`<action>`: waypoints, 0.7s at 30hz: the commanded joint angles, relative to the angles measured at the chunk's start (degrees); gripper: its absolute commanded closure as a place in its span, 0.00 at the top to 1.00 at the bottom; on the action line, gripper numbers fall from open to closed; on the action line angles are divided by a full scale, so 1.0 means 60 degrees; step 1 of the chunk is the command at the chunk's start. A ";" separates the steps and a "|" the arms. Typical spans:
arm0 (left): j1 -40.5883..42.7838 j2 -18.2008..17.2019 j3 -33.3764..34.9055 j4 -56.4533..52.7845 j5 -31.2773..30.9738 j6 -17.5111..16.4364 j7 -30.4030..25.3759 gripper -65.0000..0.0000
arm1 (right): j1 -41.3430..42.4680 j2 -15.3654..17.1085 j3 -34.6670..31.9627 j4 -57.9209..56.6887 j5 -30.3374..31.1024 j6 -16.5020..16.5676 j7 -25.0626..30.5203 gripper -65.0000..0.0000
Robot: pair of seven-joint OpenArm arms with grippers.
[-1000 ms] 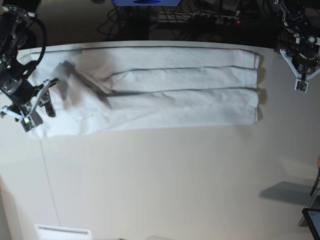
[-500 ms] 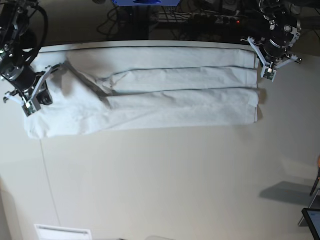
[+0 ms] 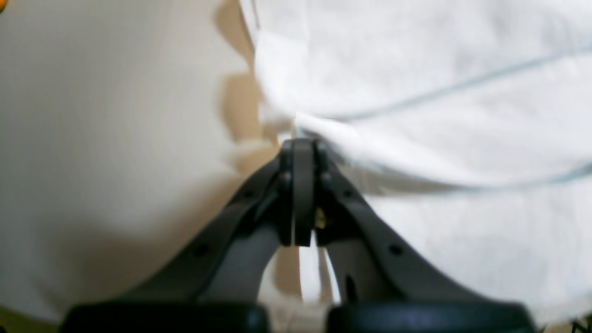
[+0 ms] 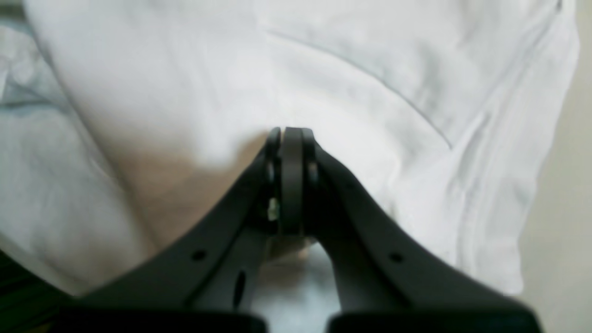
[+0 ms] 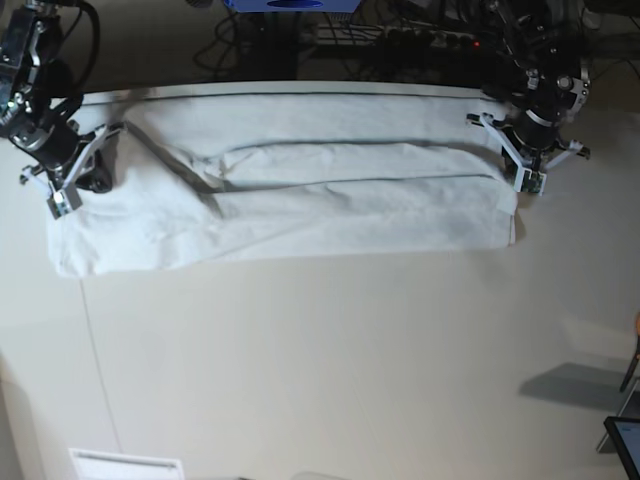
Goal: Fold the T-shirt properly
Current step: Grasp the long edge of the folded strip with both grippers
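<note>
The white T-shirt [image 5: 330,200] lies folded into a long band across the far part of the off-white table [image 5: 330,370]. At its right end, my left gripper [image 5: 530,183] is shut. Its closed tips [image 3: 298,143] press against the bunched edge of the T-shirt [image 3: 439,92]; no cloth shows between the pads. At the left end, my right gripper [image 5: 57,203] is shut over the T-shirt. There its tips [image 4: 291,132] are above the T-shirt [image 4: 370,83].
Behind the table's far edge is a dark area with cables and a blue object [image 5: 290,5]. A white label [image 5: 125,465] lies at the front left. The corner of a dark screen [image 5: 625,440] shows at the lower right.
My right gripper closed over the shirt's left end and came down. My left gripper, shut throughout, came onto the right end and pushed the upper fold's edge slightly left.
</note>
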 commanded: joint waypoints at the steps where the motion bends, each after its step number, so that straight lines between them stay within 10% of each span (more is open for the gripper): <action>1: -0.0146 -0.0131 -0.0032 -0.0152 0.0328 0.0078 -0.0098 0.00 | 0.0065 0.0137 0.0040 0.0005 0.0124 0.0024 0.0188 0.01; 15: -0.1685 -0.0483 0.0628 -0.2292 0.1119 0.0078 -0.0113 0.00 | 0.0373 0.0152 -0.0487 -0.1416 0.0022 0.0024 0.0862 0.01; 21: -0.1904 -0.0512 0.0628 -0.2262 0.1134 0.0657 -0.0098 0.00 | 0.1311 -0.0141 -0.0868 -0.2178 -0.1868 0.0024 0.1068 0.00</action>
